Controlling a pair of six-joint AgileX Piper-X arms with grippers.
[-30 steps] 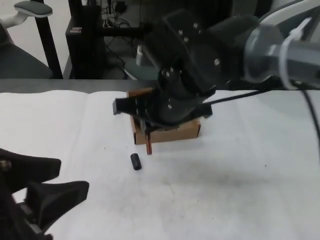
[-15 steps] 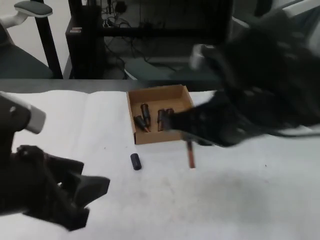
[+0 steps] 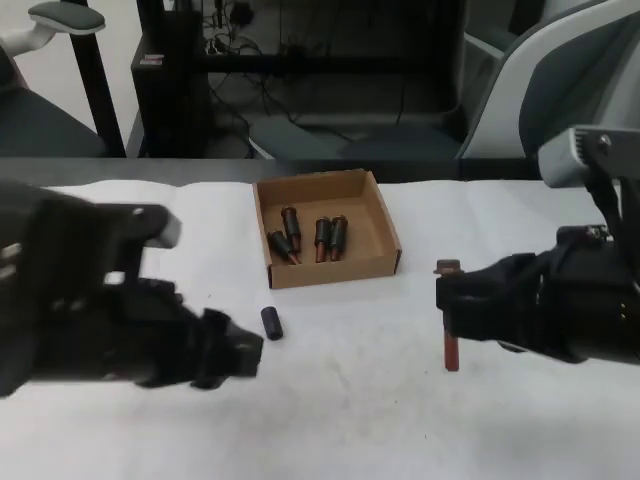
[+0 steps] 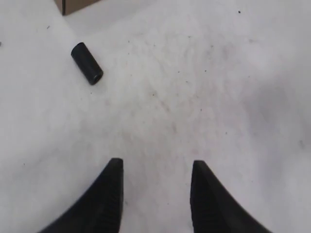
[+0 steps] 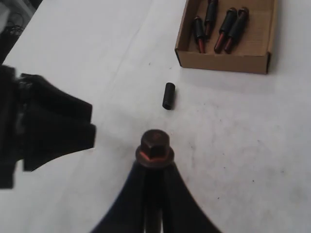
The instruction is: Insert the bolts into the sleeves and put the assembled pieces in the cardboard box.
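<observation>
Readying a rust-red hex-headed metal bolt for sleeving.
Clamped in the right gripper just under the head, long axis vertical, head up, for pushing down into a bore; left gripper spread, empty; ahead of both, on its side, a short black cylindrical sleeve; beyond, a brown cardboard box.

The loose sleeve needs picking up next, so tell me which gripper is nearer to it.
Left. The left gripper hangs open close beside the sleeve. The right gripper, shut on a bolt, is farther off on the sleeve's other side.
</observation>
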